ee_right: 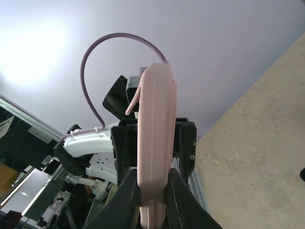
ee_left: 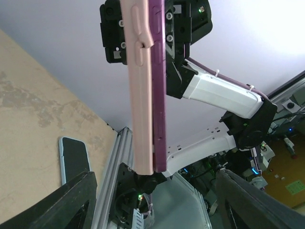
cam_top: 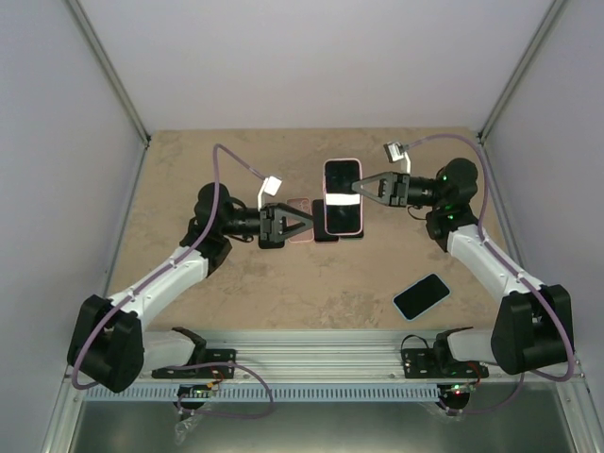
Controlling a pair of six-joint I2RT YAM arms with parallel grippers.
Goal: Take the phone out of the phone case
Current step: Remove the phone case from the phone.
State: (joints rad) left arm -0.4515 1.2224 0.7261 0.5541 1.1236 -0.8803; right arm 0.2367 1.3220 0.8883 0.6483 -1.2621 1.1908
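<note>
The phone case (ee_right: 155, 133), phone (cam_top: 342, 179) inside, is pinched by the right end effector (cam_top: 357, 195) above the desk (cam_top: 236, 283); the left end effector (cam_top: 309, 226) is spread nearby.

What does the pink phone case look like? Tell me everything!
The pink phone case looks like soft, smooth rubber, with rounded corners and raised button bumps along one thin side. A phone with a dark screen and purple edge sits in it, screen facing up. The case is held up above the table, long way pointing away from the arms. The right gripper pinches one long side. The left gripper stands open nearby and does not seem to touch it.
</note>
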